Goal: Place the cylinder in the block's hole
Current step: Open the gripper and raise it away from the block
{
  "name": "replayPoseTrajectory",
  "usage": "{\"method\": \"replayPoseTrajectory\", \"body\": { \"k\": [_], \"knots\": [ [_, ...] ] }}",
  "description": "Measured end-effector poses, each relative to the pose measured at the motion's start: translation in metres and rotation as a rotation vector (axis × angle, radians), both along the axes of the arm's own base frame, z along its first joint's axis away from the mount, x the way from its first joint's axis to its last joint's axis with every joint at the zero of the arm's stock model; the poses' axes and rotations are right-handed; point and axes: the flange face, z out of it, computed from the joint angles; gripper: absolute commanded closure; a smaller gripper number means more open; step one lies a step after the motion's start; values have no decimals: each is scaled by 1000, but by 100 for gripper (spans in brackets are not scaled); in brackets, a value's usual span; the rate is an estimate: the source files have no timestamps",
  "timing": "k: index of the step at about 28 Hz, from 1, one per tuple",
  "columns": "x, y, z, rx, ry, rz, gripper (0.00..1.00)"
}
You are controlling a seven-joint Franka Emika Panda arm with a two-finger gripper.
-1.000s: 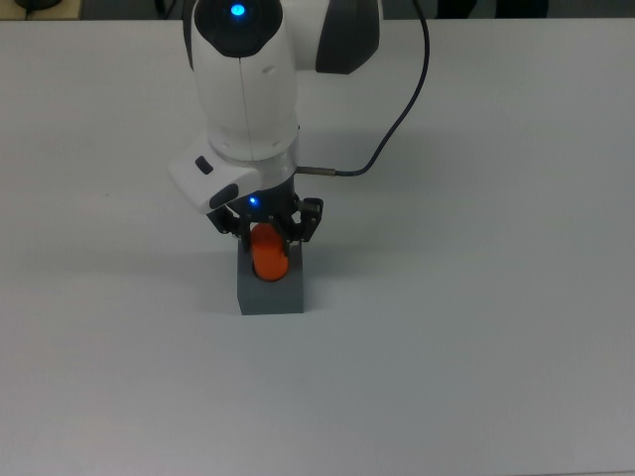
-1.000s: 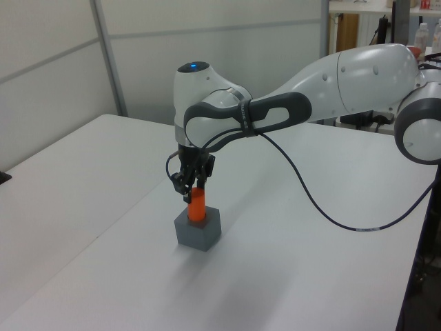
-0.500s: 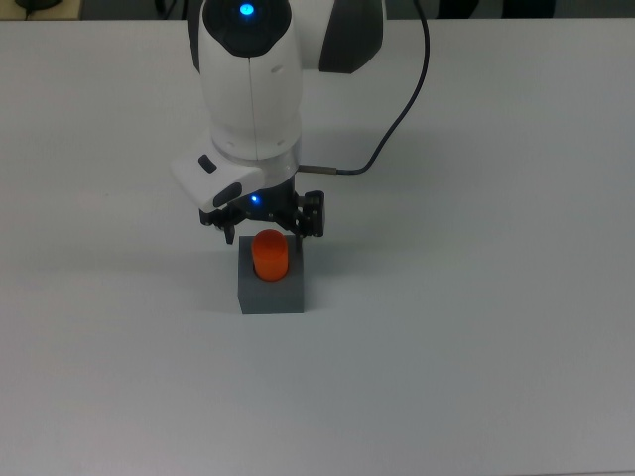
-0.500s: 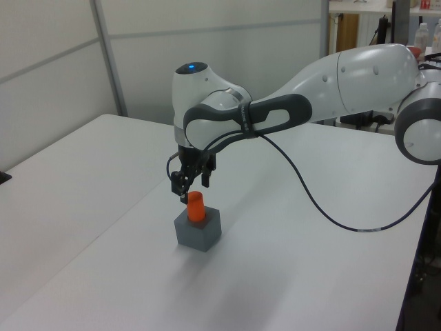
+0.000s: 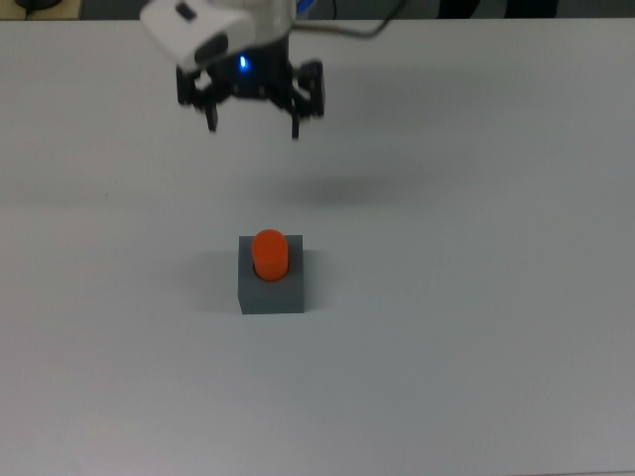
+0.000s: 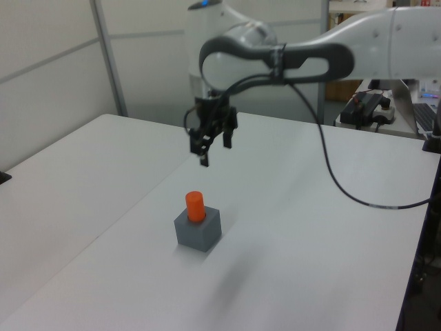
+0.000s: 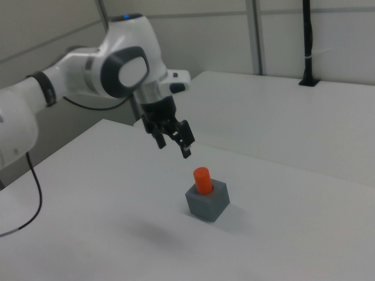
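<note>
the gripper (image 5: 254,127) has risen well clear, fingers spread and empty, leaving the orange cylinder (image 5: 269,254) upright in the grey block (image 5: 271,293).

The cylinder (image 5: 269,254) stands upright in the block (image 5: 271,289).

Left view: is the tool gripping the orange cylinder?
No, the tool hangs open above the cylinder, which stands in the block.

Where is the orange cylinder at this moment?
The cylinder stands upright in the block, near the top view's centre; the open gripper hangs apart, above the table.
</note>
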Motion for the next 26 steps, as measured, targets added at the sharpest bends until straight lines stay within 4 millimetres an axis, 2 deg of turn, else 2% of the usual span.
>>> {"method": "replayPoseTrajectory", "body": {
  "k": [3,7,14,26],
  "knots": [
    [-21,-11,24,-7,5,24,0],
    [-41,-22,35,-13,2,32,0],
    [-64,-13,26,-11,36,53,0],
    [-67,-14,20,-10,51,51,0]
  ]
}}
